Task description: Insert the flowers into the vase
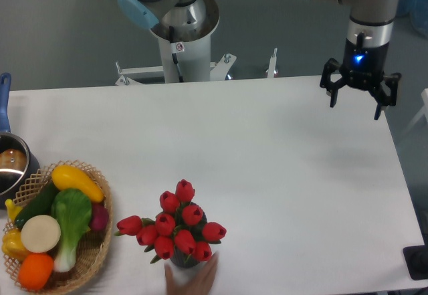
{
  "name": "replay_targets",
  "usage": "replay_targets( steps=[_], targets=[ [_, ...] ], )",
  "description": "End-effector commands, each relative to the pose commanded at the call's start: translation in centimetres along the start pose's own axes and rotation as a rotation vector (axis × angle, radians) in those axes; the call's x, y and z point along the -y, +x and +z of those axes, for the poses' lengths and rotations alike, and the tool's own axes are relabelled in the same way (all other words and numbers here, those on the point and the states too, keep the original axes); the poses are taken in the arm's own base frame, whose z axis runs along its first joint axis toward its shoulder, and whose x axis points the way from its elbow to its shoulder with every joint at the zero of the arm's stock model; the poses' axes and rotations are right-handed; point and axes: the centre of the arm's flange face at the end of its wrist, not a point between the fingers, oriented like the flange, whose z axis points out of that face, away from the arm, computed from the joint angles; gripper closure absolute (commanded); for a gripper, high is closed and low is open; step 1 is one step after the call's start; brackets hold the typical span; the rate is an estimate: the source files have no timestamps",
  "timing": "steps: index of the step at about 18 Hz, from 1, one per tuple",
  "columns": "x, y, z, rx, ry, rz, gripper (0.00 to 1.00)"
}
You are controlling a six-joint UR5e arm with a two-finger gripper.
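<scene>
A wicker basket (100,255) of toy vegetables sits at the table's (281,174) left — steel pot (10,168) beside it.

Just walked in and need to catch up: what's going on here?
The flowers are already standing in the vase, near the front edge of the table. A person's hand is touching the vase from the front. The robot's gripper is open and empty, hanging over the far right corner, well away from the flowers. A basket of toy vegetables sits at the left, with a pot behind it.
</scene>
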Motion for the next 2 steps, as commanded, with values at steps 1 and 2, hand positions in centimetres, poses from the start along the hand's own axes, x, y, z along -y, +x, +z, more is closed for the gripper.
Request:
replay_targets(
  steps=[1, 2],
  targets=[
    [0.13, -0.28, -0.08, -0.015, -0.008, 0.002, 0.0],
    [0.24, -0.53, -0.02, -0.027, -0.009, 0.003, 0.0]
  ],
)
